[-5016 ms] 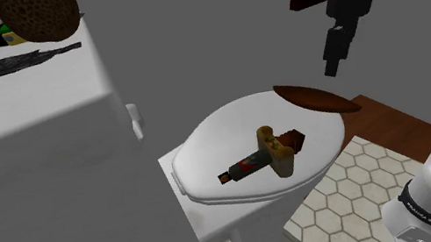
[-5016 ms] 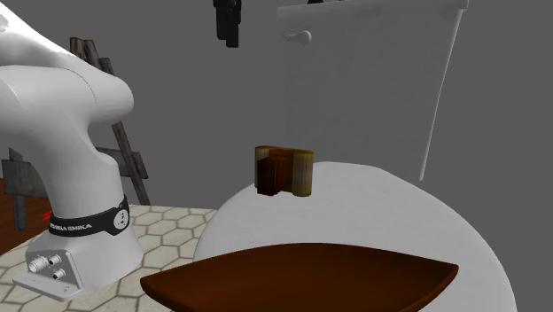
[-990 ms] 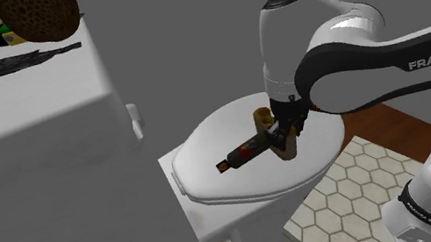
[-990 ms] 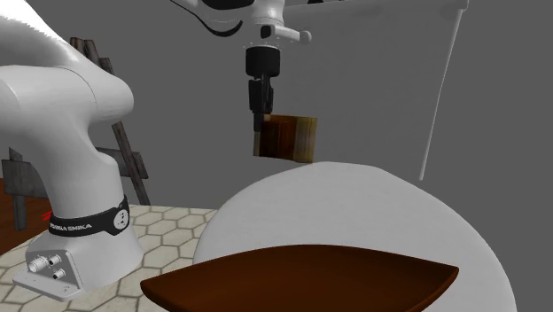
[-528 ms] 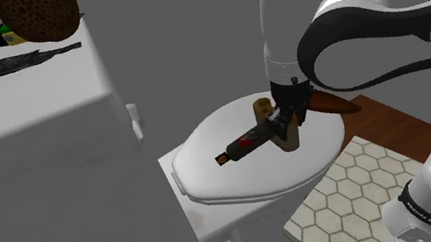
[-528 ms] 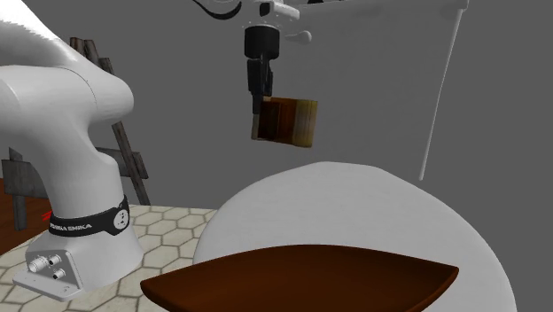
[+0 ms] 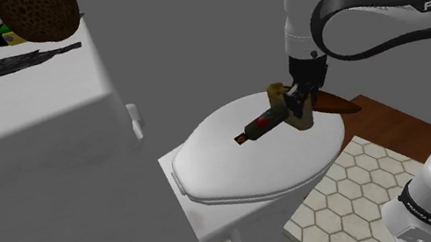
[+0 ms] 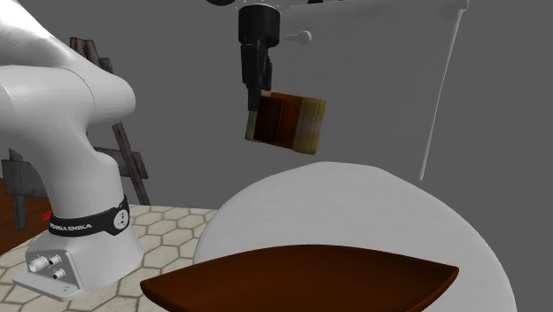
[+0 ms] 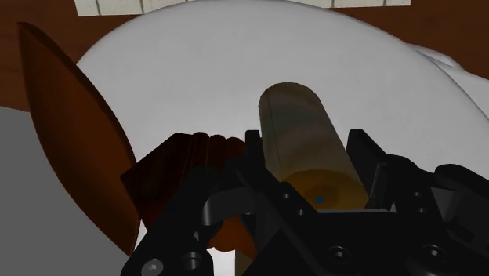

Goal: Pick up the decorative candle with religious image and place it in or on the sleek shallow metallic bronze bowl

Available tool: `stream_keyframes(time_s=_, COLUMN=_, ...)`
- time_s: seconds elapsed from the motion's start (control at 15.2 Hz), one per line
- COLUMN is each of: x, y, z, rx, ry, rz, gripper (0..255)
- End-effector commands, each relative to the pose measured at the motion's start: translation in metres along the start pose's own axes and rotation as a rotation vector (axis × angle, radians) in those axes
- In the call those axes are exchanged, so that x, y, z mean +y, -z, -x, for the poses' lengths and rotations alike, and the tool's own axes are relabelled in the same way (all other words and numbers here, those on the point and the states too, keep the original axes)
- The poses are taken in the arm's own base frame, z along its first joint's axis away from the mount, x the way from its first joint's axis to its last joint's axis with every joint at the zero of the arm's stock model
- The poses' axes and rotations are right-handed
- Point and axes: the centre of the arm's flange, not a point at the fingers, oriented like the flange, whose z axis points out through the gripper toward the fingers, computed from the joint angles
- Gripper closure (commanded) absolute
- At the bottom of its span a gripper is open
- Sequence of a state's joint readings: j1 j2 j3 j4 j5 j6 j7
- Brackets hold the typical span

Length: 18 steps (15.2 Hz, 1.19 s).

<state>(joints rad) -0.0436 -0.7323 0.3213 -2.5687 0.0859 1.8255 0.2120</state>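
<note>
The black two-finger gripper (image 7: 298, 99) is squeezed shut on the tan and dark brown candle (image 7: 279, 111) and holds it up in the air. The candle hangs tilted just under the fingers, above the round white toilet lid (image 7: 212, 165). The shallow dark brown bowl (image 7: 340, 106) sits on the lid's edge, near the candle.

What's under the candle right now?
The candle hangs above the white toilet lid, a gap between them. The brown bowl sits to one side, not beneath. In the wrist view the gripper and candle cover the lid directly below.
</note>
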Motion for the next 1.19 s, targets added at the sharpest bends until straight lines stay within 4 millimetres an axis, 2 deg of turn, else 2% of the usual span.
stream_keyframes(time_s=0.0, x=0.027, y=-0.001, z=-0.004, rx=0.001, ry=0.002, rz=0.000, gripper=255)
stream_keyframes(time_s=1.12, x=0.248, y=-0.013, z=-0.038, rx=0.001, ry=0.002, rz=0.000, gripper=255)
